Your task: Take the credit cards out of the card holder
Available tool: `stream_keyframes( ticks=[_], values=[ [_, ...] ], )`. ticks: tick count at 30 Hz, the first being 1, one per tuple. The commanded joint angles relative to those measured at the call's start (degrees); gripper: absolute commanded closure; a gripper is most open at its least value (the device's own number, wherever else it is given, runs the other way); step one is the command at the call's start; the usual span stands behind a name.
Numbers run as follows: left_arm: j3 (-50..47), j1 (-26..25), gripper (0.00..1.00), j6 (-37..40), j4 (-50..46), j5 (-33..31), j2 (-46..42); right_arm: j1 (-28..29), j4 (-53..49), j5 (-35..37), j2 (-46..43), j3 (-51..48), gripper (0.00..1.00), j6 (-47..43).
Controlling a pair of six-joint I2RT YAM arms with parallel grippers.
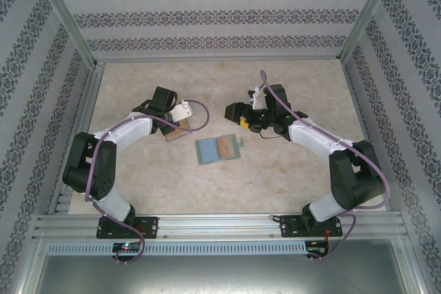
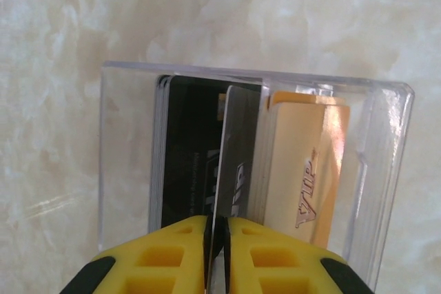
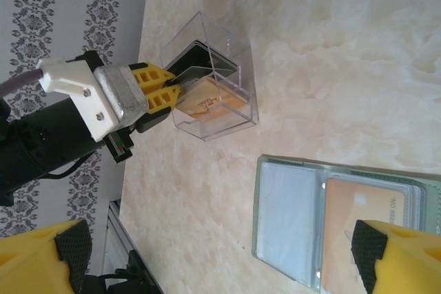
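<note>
Cards of this kind look thin, light and stiff, with slick faces that give little purchase when lying flat, so an edge or a short end is likely the best place to pinch one. The left fingers (image 2: 172, 253) are all but closed, with the near edge of a dark card (image 2: 234, 156) between them. That card stands on edge and slightly tilted inside a clear tray (image 2: 124, 156), between black cards (image 2: 186, 149) on one side and a stack of tan cards (image 2: 303, 163) on the other. The tray sits left of the middle of the surface (image 1: 289, 170). The card holder (image 3: 286, 218) lies open and flat near the middle of the surface, a little closer to the near edge than the tray, with its pale lining up. A tan card (image 3: 362, 218) is still tucked in one pocket. That card will probably have to slide out along the pocket's opening. The holder looks light enough to drag along with it, so it may need pinning down. The right fingers (image 3: 393, 253) are spread wide above the holder and hold nothing. As for writing, the top tan card in the tray carries raised letters reading "VIP". The dark card shows pale marks that may say the same, and the small print on the black cards and on the tan card in the holder is too fine to read.
</note>
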Motion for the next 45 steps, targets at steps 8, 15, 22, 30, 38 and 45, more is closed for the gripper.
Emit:
stream_keyframes(
  ticks=[8, 15, 22, 30, 38, 45],
  values=[
    [1.6, 2.3, 0.79, -1.9, 0.6, 0.2, -0.8, -0.5, 0.6, -1.6, 1.5, 1.7, 0.02, -1.0],
    [2.7, 2.7, 0.79, -2.6, 0.8, -0.8, 1.3, -0.5, 0.4, -1.6, 1.1, 1.4, 0.02, -1.0],
    [2.9, 2.8, 0.71, -4.2, -0.5, 2.1, -1.1, -0.5, 0.3, -1.5, 0.9, 1.1, 0.02, -1.1],
    [1.9, 2.8, 0.21, -17.9, -0.2, 9.2, -12.1, 0.2, -1.9, 0.7, 0.7, 1.3, 0.02, -3.1],
    [3.1, 2.8, 0.01, -48.4, -1.0, 8.8, -21.0, 3.7, -9.6, 7.3, 0.8, 2.3, 0.17, -9.3],
    [4.1, 3.1, 0.01, -69.0, -10.9, 6.6, -22.3, 8.5, -15.6, 14.8, 3.0, 3.2, 0.23, -14.0]
  ],
)
